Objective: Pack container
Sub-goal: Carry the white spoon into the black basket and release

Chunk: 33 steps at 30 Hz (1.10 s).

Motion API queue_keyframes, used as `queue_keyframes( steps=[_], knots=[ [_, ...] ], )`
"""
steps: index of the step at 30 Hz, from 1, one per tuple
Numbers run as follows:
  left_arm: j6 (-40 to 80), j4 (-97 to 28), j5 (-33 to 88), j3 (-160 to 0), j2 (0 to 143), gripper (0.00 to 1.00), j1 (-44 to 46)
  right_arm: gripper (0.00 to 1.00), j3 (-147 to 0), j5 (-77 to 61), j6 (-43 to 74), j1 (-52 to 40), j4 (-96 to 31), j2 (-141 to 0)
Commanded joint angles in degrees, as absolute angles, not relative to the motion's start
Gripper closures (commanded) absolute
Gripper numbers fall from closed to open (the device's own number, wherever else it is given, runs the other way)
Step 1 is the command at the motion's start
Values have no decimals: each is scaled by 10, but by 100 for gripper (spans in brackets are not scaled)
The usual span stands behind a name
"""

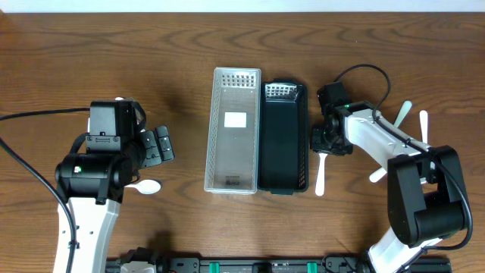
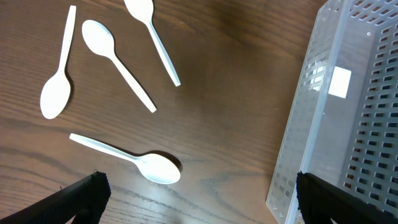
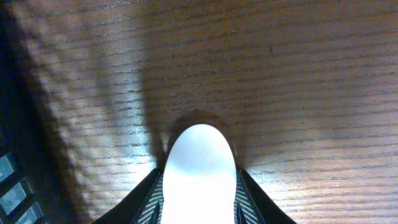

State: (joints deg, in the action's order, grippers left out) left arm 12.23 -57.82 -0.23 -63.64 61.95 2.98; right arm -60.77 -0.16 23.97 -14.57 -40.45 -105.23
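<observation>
Table (image 1: 76, 45): brown wood with a strong grain, lying under everything.
Clear container (image 1: 235, 163): perforated walls and a white label on its floor. It lies at the middle of the table, its long side running near to far.
Black container (image 1: 284, 144): also perforated, pressed against the right side of the clear one and lying the same way.
Right gripper (image 1: 324, 142): just right of the black wall, clenched on a spoon. Its wrist view shows the fingers (image 3: 146, 202) hugging both sides of the bowl.
Held spoon (image 3: 199, 171): white plastic, with the bowl between the fingers. In the overhead view the handle points toward the near edge. I cannot tell whether it is off the wood.
Left gripper (image 2: 202, 196): released and spread wide, with a black fingertip in each lower corner of its wrist view, grasping nothing. It hangs over bare wood to the left of the clear walls.
Four white spoons (image 2: 98, 37): on the wood at the left, below the left arm. Three are fanned out together. The fourth lies apart from them, closer to the fingertips.
Three more spoons (image 1: 405, 108): at the far right, partly hidden by the right arm and well apart from both boxes.
</observation>
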Motion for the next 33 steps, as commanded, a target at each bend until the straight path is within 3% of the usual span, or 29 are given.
queue_keyframes(
  steps=[1, 20, 33],
  knots=[
    [126, -578, -7, -646, 621, 2, 26, 98, -593, -26, 248, -146, -405, -1079],
    [126, -578, -7, -646, 621, 2, 26, 99, -733, 43, 248, -150, -547, -970],
    [126, -578, -7, -646, 621, 2, 26, 99, -832, -33, 300, -257, -566, -956]
  ],
)
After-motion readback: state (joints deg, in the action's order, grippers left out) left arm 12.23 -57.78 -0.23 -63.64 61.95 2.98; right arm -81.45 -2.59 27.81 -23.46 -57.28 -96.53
